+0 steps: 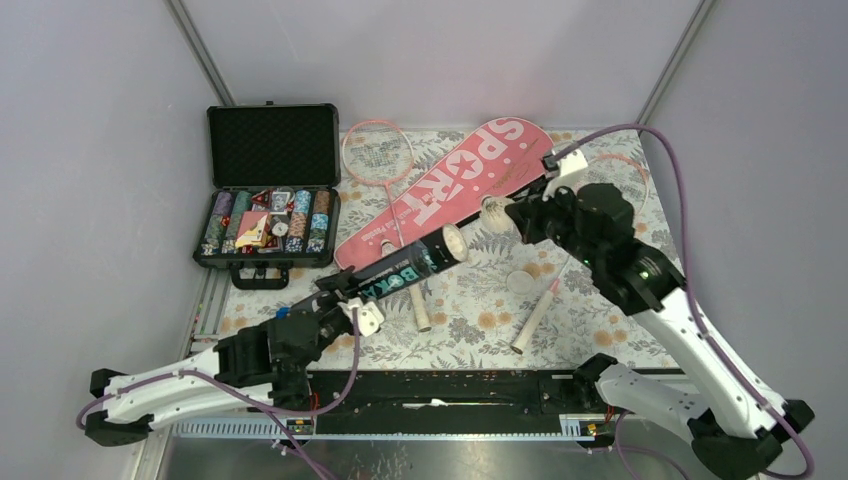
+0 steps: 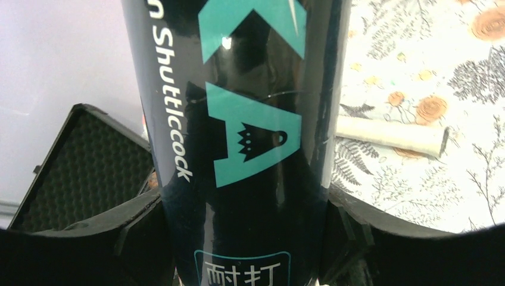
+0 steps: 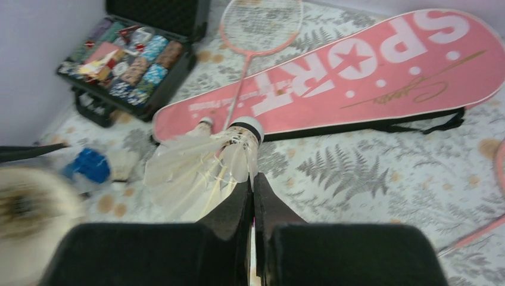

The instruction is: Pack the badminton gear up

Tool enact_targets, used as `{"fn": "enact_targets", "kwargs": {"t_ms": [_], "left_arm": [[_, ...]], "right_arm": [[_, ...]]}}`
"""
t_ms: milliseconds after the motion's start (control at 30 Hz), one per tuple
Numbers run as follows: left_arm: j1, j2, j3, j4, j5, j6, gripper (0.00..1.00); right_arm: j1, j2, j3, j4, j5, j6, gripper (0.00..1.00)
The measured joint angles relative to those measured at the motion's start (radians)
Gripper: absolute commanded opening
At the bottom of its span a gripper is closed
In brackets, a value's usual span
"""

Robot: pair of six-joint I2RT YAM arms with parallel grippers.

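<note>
At the near left of the floral tablecloth [image 1: 470, 300], we see the left gripper [image 1: 349, 297] clamped around the black shuttlecock tube [image 1: 405, 268]. In the left wrist view its fingers [image 2: 136, 229] press against both sides of the tube, just below the teal lettering. The tube slants away from that gripper toward the middle of the table. It crosses over the white handle of a pink-framed racket [image 1: 378, 152], and its pale open mouth points toward the right arm.

The right gripper [image 3: 252, 182] hangs just beyond that mouth with its fingers pressed together on the feathers of a white shuttlecock [image 3: 196, 164]. The shuttlecock juts out ahead of the fingertips, cork end farthest from them. From above we find it near the tube's opening but apart from it.

A round, whitish lid sits on the cloth in front of the right arm. Just beside it is the white handle of a second racket [image 1: 530, 325], whose head is mostly hidden behind that arm. The pink "SPORT" racket bag [image 1: 460, 190] lies flat and diagonal behind both grippers.

At the far left stands an open poker chip case [image 1: 270, 200]. A small blue block [image 3: 89, 165] rests near the left arm.
</note>
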Motion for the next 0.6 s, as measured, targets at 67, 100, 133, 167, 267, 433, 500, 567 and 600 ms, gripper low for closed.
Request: {"fn": "enact_targets", "kwargs": {"t_ms": [67, 100, 133, 167, 267, 433, 500, 567, 600], "left_arm": [[0.0, 0.037, 0.0, -0.015, 0.026, -0.004, 0.33], [0.0, 0.054, 0.001, -0.019, 0.039, -0.005, 0.33], [0.0, 0.069, 0.003, -0.025, 0.052, -0.007, 0.33], [0.0, 0.078, 0.004, -0.031, 0.063, -0.008, 0.33], [0.0, 0.089, 0.004, -0.047, 0.095, -0.011, 0.33], [0.0, 0.076, 0.004, -0.054, 0.123, -0.016, 0.31], [0.0, 0.063, 0.004, -0.053, 0.134, -0.018, 0.29], [0.0, 0.05, 0.004, -0.052, 0.146, -0.019, 0.29], [0.0, 0.045, 0.004, -0.05, 0.153, -0.019, 0.28]], "right_arm": [[0.0, -0.042, 0.026, -0.068, -0.042, 0.04, 0.0], [0.0, -0.063, 0.034, -0.097, -0.064, 0.059, 0.0], [0.0, -0.082, 0.04, -0.125, -0.083, 0.076, 0.0], [0.0, -0.1, 0.044, -0.146, -0.097, 0.087, 0.0], [0.0, -0.168, 0.051, -0.225, -0.162, 0.129, 0.0], [0.001, -0.248, 0.062, -0.31, -0.26, 0.175, 0.0], [0.001, -0.268, 0.071, -0.333, -0.304, 0.19, 0.0], [0.001, -0.273, 0.079, -0.341, -0.353, 0.204, 0.0], [0.001, -0.272, 0.079, -0.342, -0.373, 0.209, 0.0]]}}
